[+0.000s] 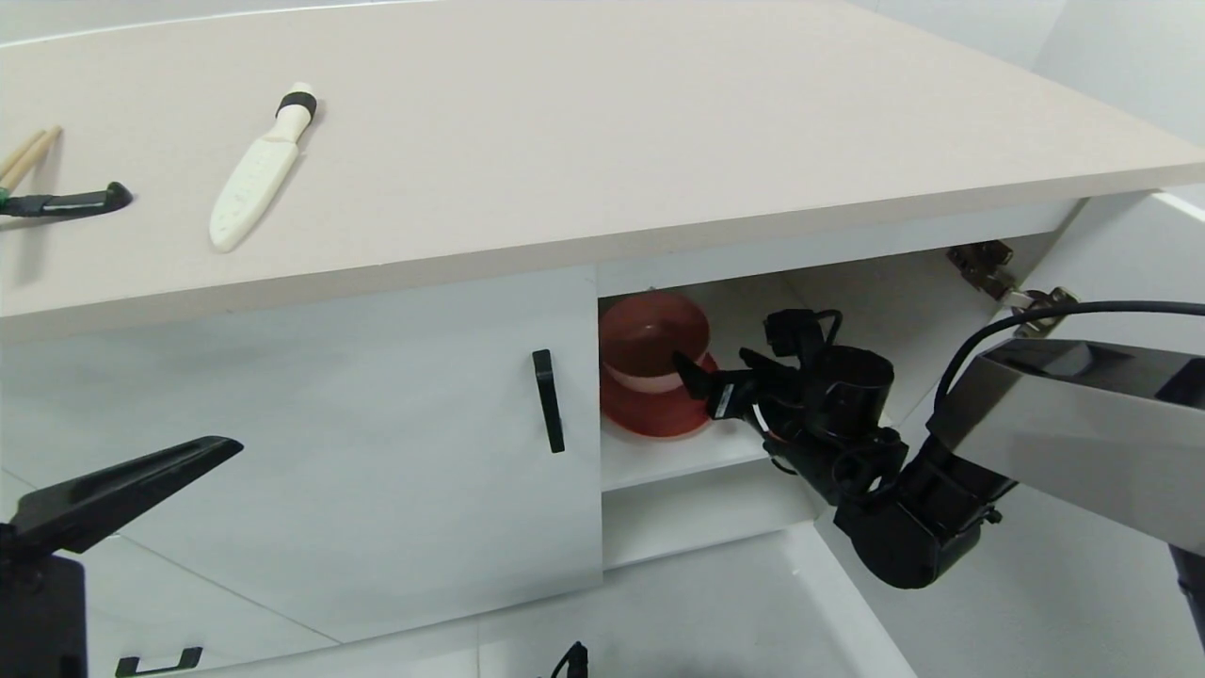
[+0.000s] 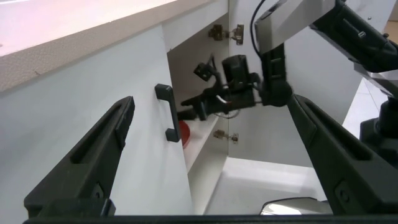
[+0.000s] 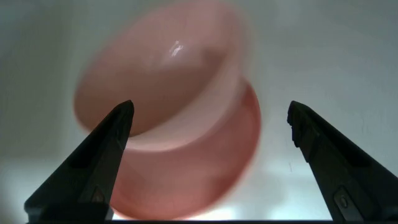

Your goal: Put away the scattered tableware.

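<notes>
Stowing of the bowl appears done: a glossy red round bowl [image 1: 654, 339] sits on a red round plate [image 1: 659, 419] on the white cabinet shelf [image 1: 678, 460], beside the closed white door [image 1: 377, 424] with its black handle [image 1: 548, 400]. The right fingers [image 3: 102, 158] are spread wide just in front of the bowl, and nothing is held between them. The left fingers [image 2: 93, 155] are likewise wide apart and empty, low before the closed door. On the beige counter [image 1: 659, 122] lie a cream sheathed knife [image 1: 259, 174], 2 wooden chopsticks [image 1: 28, 151] and a black-handled utensil [image 1: 75, 201]. By judgement, the right arm must next be drawn clear of the cabinet without the bowl being nudged, and a counter item then fetched.
</notes>
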You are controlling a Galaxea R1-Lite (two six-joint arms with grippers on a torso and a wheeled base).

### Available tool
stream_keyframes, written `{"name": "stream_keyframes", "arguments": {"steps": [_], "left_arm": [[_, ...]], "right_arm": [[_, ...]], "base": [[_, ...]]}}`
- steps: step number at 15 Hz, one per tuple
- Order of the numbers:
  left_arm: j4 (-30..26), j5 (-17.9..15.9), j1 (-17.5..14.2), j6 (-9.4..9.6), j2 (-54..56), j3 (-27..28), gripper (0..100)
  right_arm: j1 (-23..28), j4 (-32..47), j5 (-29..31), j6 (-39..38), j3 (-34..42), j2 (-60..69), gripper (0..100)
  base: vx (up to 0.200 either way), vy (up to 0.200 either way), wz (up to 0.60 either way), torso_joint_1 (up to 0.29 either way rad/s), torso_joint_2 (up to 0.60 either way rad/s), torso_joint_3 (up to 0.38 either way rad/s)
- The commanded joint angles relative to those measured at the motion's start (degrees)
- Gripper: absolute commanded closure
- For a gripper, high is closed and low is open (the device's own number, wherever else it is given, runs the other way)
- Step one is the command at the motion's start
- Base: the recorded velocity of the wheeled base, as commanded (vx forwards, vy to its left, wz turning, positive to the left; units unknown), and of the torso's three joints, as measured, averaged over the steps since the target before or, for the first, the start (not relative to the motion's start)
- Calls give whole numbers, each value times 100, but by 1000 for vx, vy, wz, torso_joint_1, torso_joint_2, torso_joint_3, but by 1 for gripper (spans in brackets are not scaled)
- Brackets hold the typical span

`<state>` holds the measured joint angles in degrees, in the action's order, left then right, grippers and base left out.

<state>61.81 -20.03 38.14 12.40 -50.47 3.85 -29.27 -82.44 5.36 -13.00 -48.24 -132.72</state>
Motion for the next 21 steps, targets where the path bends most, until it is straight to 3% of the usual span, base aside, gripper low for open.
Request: {"name": "stream_keyframes", "arguments": {"steps": [1,3,7,8,9,11,21], "left_arm": [[7,-1,0,-1,-24,1,0],[16,-1,0,8,-16,1,0],[-2,-1,-9,8,-24,-7,0],[-2,-1,0,8,-24,-16,0],[-2,-1,0,8,-24,-16,0],[-2,-1,0,17,-16,-34,0],[-11,-1,-9,8,-60,-42,0]], "right_arm": [[-132,-167,0,104,95,71,0],[-272,-413,9,421,377,176,0],[-747,-756,105,535,1906,897,0],[-826,-756,193,535,2020,1002,0],[-1204,-756,641,535,2512,1477,0],[-1529,-756,817,570,3110,1996,0],[-1485,-756,826,1053,4639,3657,0]], "base": [[0,0,0,0,0,0],[0,0,0,0,0,0],[0,0,0,0,0,0],[0,0,0,0,0,0],[0,0,0,0,0,0],[0,0,0,0,0,0],[0,0,0,0,0,0]]}}
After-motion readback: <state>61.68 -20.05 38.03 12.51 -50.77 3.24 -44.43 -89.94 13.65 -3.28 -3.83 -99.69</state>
